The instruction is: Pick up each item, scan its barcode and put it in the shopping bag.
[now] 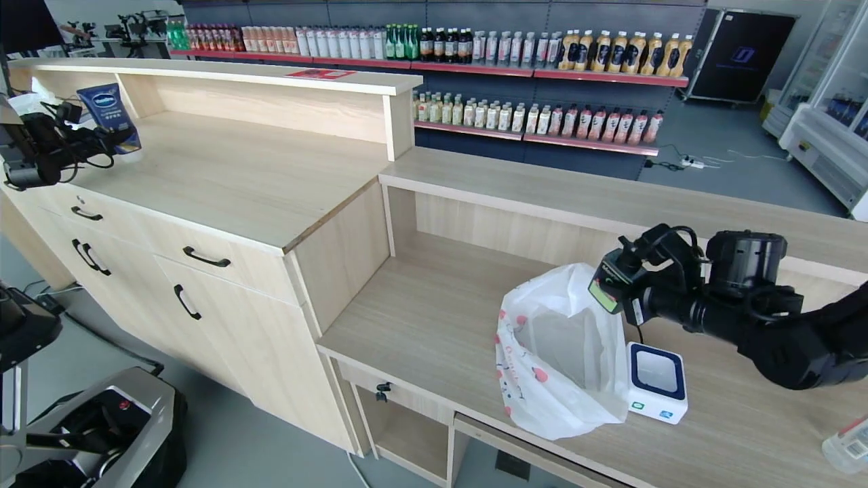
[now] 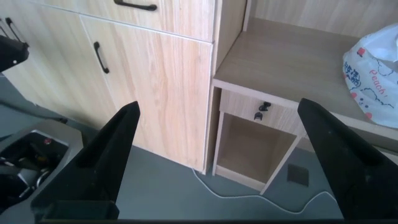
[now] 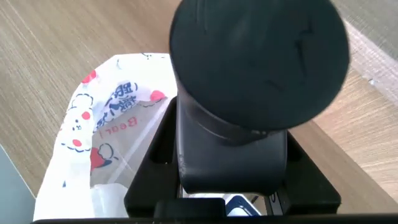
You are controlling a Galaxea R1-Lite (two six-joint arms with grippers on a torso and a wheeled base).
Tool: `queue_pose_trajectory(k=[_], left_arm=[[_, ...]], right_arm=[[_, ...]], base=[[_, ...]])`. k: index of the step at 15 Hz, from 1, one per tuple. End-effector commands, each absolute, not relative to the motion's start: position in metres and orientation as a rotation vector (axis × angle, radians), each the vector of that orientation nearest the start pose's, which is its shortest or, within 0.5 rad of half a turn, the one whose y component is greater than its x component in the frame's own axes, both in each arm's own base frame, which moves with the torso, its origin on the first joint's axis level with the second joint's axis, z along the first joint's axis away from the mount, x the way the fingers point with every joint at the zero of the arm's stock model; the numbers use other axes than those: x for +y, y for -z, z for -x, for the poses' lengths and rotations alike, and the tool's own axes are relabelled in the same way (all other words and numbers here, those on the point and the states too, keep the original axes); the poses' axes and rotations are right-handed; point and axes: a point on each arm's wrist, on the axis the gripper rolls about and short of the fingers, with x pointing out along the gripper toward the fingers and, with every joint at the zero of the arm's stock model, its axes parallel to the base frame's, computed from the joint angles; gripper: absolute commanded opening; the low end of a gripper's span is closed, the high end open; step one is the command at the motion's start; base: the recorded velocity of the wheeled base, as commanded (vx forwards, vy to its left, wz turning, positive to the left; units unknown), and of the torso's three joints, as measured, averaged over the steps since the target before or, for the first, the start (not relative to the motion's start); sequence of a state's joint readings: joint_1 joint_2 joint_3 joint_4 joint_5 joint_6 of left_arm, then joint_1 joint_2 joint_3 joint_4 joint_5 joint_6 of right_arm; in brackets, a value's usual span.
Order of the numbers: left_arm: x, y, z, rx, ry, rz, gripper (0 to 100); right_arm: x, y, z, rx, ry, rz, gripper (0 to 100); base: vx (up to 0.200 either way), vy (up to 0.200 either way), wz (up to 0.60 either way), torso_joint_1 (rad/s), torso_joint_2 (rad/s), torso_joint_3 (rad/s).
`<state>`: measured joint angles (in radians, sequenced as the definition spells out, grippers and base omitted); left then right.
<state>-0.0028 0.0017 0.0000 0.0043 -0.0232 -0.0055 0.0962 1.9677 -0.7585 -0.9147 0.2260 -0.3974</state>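
Note:
A white shopping bag (image 1: 563,352) with red print stands open on the lower counter, also seen in the wrist views (image 3: 106,137) (image 2: 373,62). Beside it sits a white scanner (image 1: 656,381) with a blue-rimmed window (image 3: 239,204). My right gripper (image 1: 614,288) hangs over the bag's edge and the scanner, shut on a black cylindrical item (image 3: 255,68) with a green label. My left gripper (image 2: 221,168) is wide open with nothing in it, out in front of the cabinet doors. A blue pouch (image 1: 108,112) is held by another robot's arm over the raised counter at far left. A clear bottle (image 1: 847,444) lies at the counter's right edge.
The raised counter (image 1: 224,176) steps down to the lower counter (image 1: 434,318), with a wooden back ledge (image 1: 542,190) behind the bag. Cabinet doors and drawers (image 2: 155,81) are below. Shelves of bottles (image 1: 542,81) and glass-door fridges (image 1: 827,102) stand beyond.

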Motion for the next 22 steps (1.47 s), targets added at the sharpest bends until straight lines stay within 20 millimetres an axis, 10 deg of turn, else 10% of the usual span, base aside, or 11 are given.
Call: queue_pose_trajectory(k=[1, 22], left_arm=[[0.000, -0.075, 0.023, 0.006, 0.026, 0.006, 100], [0.000, -0.075, 0.023, 0.006, 0.028, 0.006, 100]], right_arm=[[0.037, -0.073, -0.359, 0.330, -0.381, 0.344, 0], [0.061, 0.005, -0.428, 0.364, -0.478, 0.297, 0]], base=[[0.000, 0.000, 0.00, 0.000, 0.00, 0.000], [0.000, 0.000, 0.00, 0.000, 0.00, 0.000]])
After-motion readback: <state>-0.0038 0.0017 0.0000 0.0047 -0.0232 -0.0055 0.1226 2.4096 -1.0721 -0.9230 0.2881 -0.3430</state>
